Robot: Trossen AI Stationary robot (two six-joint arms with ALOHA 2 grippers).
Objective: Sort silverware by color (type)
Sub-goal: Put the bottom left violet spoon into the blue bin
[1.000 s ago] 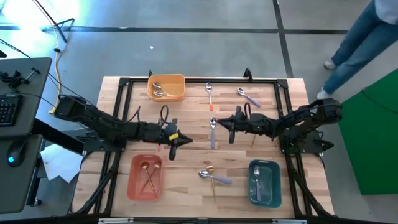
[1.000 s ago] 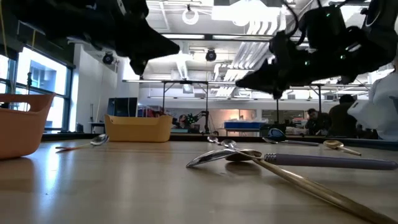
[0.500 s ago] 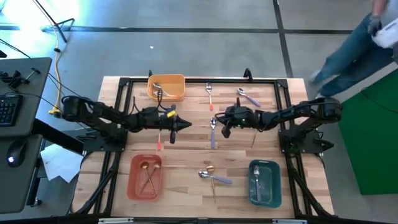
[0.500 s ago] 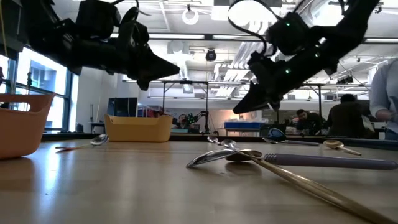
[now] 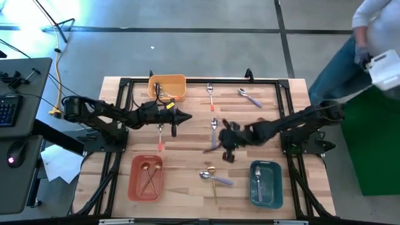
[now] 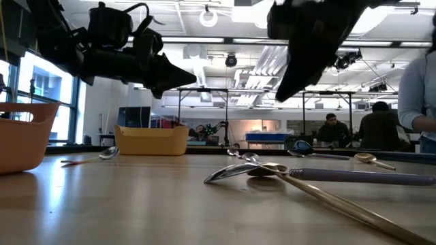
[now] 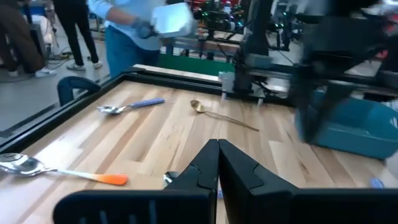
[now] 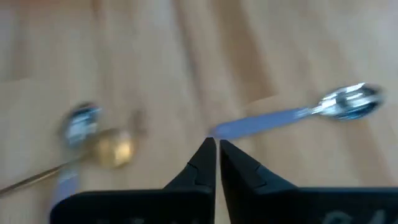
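Both grippers clenched on nothing — the left gripper (image 5: 185, 117) hangs near the orange bin (image 5: 167, 87), the right gripper (image 5: 226, 149) just beside the blue-handled spoon (image 5: 214, 131) mid-table; other spoons lie scattered.

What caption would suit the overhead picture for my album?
Two robot arms hover over a wooden table strewn with spoons, three colored bins holding those already sorted.

Grey concrete floor (image 5: 206, 50), bright window (image 6: 41, 95), ceiling lights (image 6: 208, 17), desk (image 5: 19, 125)
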